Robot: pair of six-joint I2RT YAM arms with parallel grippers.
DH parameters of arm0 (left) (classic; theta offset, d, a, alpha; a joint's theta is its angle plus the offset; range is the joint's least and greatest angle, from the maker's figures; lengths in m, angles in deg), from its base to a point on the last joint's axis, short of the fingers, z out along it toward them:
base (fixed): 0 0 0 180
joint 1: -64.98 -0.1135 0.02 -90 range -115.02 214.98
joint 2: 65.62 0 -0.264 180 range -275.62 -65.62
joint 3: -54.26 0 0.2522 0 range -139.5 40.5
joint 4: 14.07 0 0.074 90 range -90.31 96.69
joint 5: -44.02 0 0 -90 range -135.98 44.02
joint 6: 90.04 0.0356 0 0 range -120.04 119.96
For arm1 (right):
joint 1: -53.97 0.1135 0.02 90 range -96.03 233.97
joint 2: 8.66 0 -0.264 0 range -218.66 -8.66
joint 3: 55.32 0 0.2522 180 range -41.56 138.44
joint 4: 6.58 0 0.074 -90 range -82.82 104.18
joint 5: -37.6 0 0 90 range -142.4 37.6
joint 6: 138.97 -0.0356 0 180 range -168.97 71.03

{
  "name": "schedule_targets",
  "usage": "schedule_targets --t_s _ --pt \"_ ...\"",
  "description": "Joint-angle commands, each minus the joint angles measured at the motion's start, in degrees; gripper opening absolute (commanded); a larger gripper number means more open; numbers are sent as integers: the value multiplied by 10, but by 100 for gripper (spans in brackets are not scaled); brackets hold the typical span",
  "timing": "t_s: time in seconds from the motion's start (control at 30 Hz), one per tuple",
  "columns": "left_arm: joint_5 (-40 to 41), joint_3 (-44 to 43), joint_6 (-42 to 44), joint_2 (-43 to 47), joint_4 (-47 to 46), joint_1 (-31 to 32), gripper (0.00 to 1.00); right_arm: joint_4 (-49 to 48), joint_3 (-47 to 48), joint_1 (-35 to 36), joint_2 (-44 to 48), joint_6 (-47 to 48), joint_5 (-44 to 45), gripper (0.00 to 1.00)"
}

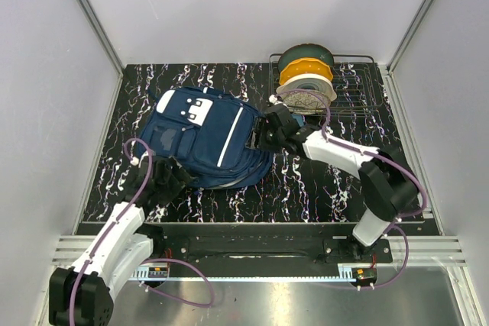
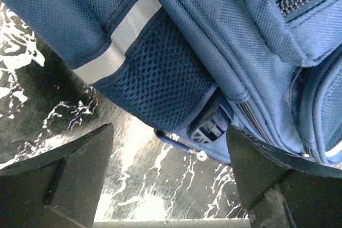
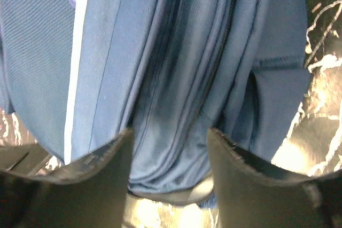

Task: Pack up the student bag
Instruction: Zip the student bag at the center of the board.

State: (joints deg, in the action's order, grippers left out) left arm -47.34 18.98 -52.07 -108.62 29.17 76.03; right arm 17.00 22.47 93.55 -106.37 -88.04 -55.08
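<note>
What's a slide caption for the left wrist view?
Open left gripper facing the mesh side pocket of the student bag.

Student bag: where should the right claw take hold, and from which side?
Probably the bunched zippered fold along its right edge, approached from the right, low over the table. The student bag lies flat, so only its edges offer pinchable fabric, and the open right claw faces that fold.
</note>
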Motion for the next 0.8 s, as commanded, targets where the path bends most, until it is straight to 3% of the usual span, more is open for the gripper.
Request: schedule_targets --t_s 0.0,0.27,0.37,0.47,0.53,0.6,0.77 --pt "-15 35 -36 15 -111 -3 88 -5 -10 1 100 0 19 67" --pt "-2 51 -24 -9 -158 -3 65 0 -112 62 226 -47 49 68" --pt "6 52 -16 -22 -165 -2 62 -25 -140 103 234 -78 40 67" --pt "13 46 -7 -33 -166 -2 62 -39 -152 139 222 -94 50 68" --pt "24 45 2 -38 -166 -2 72 -45 -152 154 207 -102 57 68" --pt "35 46 6 -39 -166 -3 75 -51 -150 168 198 -108 58 68" --pt "44 53 13 -54 -191 -3 69 -57 -135 187 172 -103 60 68"
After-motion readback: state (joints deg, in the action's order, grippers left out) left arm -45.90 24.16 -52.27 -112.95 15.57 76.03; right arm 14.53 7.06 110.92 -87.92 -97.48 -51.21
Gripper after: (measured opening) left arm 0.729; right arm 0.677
